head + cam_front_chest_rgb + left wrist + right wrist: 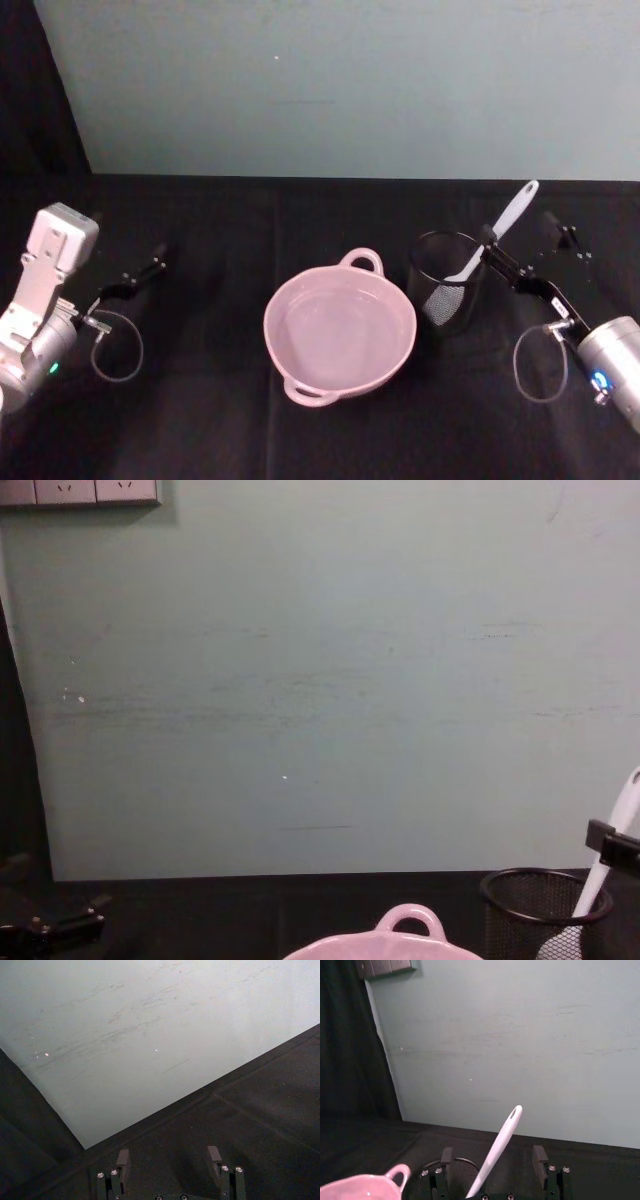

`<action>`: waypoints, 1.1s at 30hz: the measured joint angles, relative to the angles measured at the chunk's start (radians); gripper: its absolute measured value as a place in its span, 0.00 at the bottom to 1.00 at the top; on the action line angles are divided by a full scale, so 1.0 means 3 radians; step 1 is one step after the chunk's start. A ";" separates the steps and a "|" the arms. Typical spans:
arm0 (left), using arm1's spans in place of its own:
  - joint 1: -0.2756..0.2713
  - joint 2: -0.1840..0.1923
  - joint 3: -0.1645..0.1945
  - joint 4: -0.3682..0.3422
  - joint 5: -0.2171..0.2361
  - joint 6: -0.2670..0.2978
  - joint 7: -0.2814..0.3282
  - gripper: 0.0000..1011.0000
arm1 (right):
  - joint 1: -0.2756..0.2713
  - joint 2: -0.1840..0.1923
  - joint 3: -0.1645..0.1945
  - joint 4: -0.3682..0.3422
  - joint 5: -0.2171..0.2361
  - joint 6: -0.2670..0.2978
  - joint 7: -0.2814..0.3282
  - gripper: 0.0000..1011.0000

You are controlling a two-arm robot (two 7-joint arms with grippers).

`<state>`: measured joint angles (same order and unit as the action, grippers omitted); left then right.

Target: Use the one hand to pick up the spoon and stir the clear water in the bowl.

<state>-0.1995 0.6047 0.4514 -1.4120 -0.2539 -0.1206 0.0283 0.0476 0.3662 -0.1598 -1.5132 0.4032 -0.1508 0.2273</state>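
Light: dim, even, diffuse | Wall (330, 90): pale teal, brightest area, no glare | Table (200, 420): black cloth, swallows shadows | Bowl (340, 330): soft gloss on rim | Focus: slightly soft throughout; spoon (500, 1145) edges mildly blurred

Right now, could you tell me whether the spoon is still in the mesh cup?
Yes: the spoon leans in the mesh cup, handle up between the right gripper's open jaws.

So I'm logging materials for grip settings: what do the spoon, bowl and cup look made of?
Spoon: likely plastic, smooth white and matte.
Bowl: pale pink with glossy highlights; plastic or glazed ceramic, unclear which.
Cup: black wire mesh, probably metal; the see-through weave shows.
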 joint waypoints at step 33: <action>0.0000 0.0000 0.0000 0.0000 0.0000 0.0000 0.0000 0.99 | -0.0950 -0.0105 0.0469 -0.0540 -0.0986 -0.0376 -0.0746 0.99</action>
<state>-0.1995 0.6047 0.4514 -1.4120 -0.2539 -0.1205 0.0283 -0.2373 0.3347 -0.0191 -1.6753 0.1074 -0.2636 0.0034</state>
